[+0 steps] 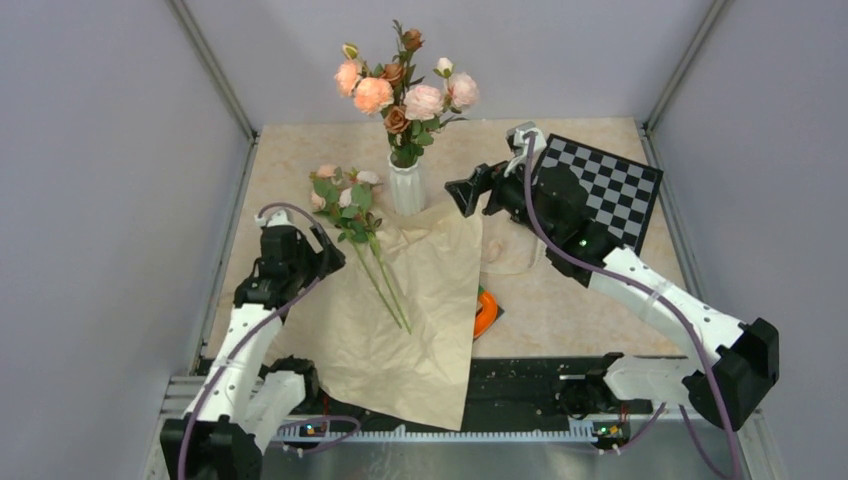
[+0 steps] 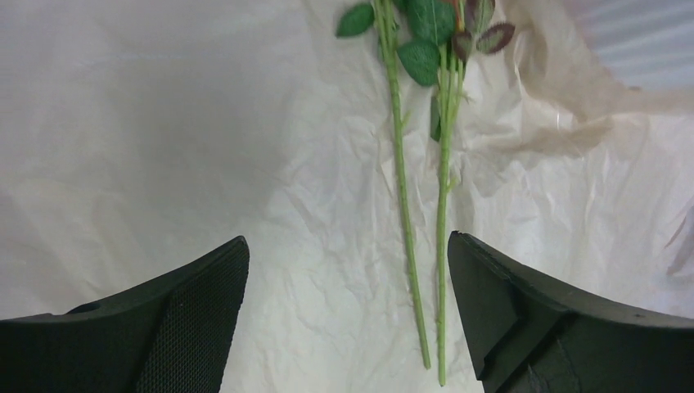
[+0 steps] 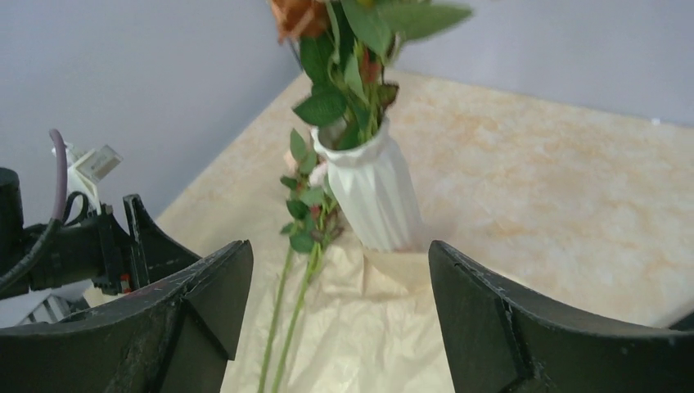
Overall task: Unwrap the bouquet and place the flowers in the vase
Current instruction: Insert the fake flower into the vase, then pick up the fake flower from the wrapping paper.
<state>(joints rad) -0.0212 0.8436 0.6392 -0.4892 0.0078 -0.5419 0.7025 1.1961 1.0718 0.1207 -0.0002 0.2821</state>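
Ribbed white vase (image 1: 407,186) upright, roses (image 1: 405,88) inside; two loose stems (image 1: 385,285) (leafy, pink-headed) on flat kraft paper (image 1: 420,340)

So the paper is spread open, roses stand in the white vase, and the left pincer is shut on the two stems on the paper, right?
No: the left pincer is open above the two stems, not gripping them; the left wrist view shows it. The rest is right.

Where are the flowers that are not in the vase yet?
In the top view, two loose flowers lie left of centre, stems on the opened paper, heads just left of the white vase, in front of the open left gripper.
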